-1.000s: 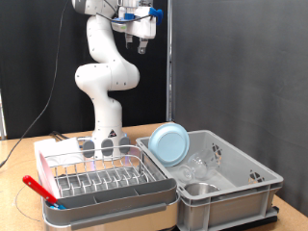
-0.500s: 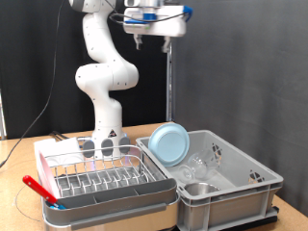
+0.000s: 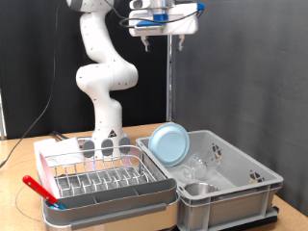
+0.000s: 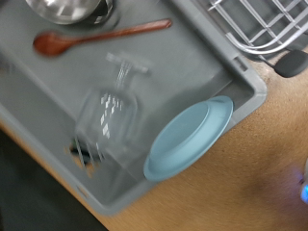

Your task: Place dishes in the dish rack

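Note:
My gripper (image 3: 161,40) hangs high at the exterior view's top, far above the table, open with nothing between its fingers; the wrist view does not show the fingers. Below it, a light-blue plate (image 3: 169,144) (image 4: 188,140) leans on edge against the wall of the grey bin (image 3: 258,179) (image 4: 197,67). A clear glass (image 3: 199,164) (image 4: 106,115) lies on its side in the bin. A shiny steel bowl (image 3: 199,189) (image 4: 65,10) sits in the bin's corner. The dish rack (image 3: 106,179) (image 4: 258,29) stands beside the bin, with something pale pink at its left side.
A wooden spoon (image 4: 96,37) lies in the bin by the bowl. A red utensil (image 3: 40,189) rests at the rack's edge on the exterior view's left. The arm's base (image 3: 104,144) stands behind the rack. A black curtain backs the scene.
The hand has swung to the exterior view's right, turning so its underside faces down over the bin. The dishes and rack have not moved.

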`<state>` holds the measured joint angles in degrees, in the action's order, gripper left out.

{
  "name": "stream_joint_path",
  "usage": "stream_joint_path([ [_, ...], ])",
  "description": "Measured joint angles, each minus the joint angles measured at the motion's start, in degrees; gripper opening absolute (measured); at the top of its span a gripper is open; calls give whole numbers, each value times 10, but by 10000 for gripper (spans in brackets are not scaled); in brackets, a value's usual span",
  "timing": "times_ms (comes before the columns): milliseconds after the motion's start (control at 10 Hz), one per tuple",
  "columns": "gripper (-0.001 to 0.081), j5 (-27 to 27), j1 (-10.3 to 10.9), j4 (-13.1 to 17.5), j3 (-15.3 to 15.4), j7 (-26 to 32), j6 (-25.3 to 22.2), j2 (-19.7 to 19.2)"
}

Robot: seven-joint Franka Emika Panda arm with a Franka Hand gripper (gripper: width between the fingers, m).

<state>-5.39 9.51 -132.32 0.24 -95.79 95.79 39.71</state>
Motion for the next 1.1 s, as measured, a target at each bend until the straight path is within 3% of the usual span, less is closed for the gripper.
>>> stream_joint_path([
  [300,806,-2,53,-12,0,145,-25,1],
  [400,806,-2,49,-12,1,122,-22,1],
  [500,806,-13,53,-12,-5,161,-28,1],
  [900,806,-18,102,-11,-43,413,-13,0],
  [1000,806,-18,97,-11,-41,387,-13,0],
  [1100,806,-18,103,-11,-43,425,-17,0],
])
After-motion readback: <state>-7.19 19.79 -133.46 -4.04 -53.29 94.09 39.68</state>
